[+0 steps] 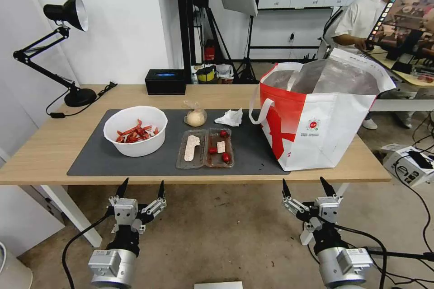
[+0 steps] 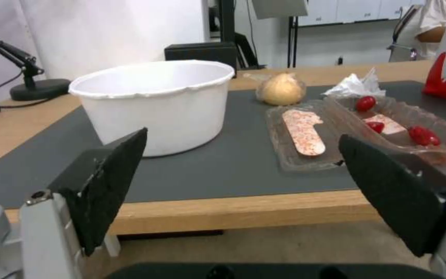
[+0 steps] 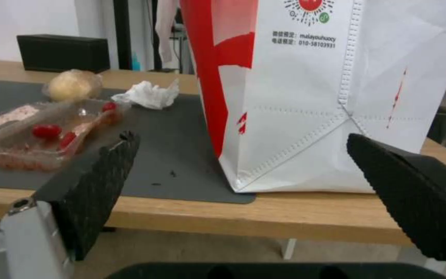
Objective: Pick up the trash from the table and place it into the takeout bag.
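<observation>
On the table's (image 1: 40, 153) grey mat stand a white bowl (image 1: 135, 130) with red chili scraps, a clear two-compartment tray (image 1: 205, 148), a small baggie (image 1: 195, 116) with a beige lump and a crumpled napkin (image 1: 229, 118). The red-and-white takeout bag (image 1: 318, 115) stands open at the mat's right end. My left gripper (image 1: 141, 186) hangs open above table height just off the table's front edge, in front of the bowl (image 2: 153, 102) and tray (image 2: 337, 131). My right gripper (image 1: 307, 184) hangs open above table height just off the front edge, in front of the bag (image 3: 331, 93). Both are empty.
A black rectangular box (image 1: 165, 81) sits at the table's back edge. A black desk lamp (image 1: 68, 49) stands at the back left with its cable on the wood. A person sits at another desk behind the bag. Cables and a white box lie on the floor at right.
</observation>
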Robot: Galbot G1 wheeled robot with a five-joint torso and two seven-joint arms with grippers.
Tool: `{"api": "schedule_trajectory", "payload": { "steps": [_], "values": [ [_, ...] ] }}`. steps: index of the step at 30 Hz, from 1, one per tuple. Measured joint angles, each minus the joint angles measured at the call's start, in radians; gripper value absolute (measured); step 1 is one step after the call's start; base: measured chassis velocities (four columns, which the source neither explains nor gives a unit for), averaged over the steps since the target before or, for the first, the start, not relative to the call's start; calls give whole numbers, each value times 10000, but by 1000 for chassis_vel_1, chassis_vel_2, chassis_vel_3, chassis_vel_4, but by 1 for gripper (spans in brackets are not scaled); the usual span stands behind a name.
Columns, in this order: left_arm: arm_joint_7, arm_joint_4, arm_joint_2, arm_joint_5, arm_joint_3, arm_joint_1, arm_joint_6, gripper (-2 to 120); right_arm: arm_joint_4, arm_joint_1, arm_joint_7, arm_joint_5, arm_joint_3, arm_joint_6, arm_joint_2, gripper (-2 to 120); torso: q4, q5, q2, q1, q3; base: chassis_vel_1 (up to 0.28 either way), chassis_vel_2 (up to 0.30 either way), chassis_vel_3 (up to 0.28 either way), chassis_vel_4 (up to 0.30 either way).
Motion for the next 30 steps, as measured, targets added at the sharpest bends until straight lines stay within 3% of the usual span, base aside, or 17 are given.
{"api": "schedule_trajectory", "payload": {
  "steps": [30],
  "values": [
    [0,0,0,0,0,0,0,100,0,0,0,0,0,0,0,100,0,0,0,0,0,0,0,0,0]
  ]
}}
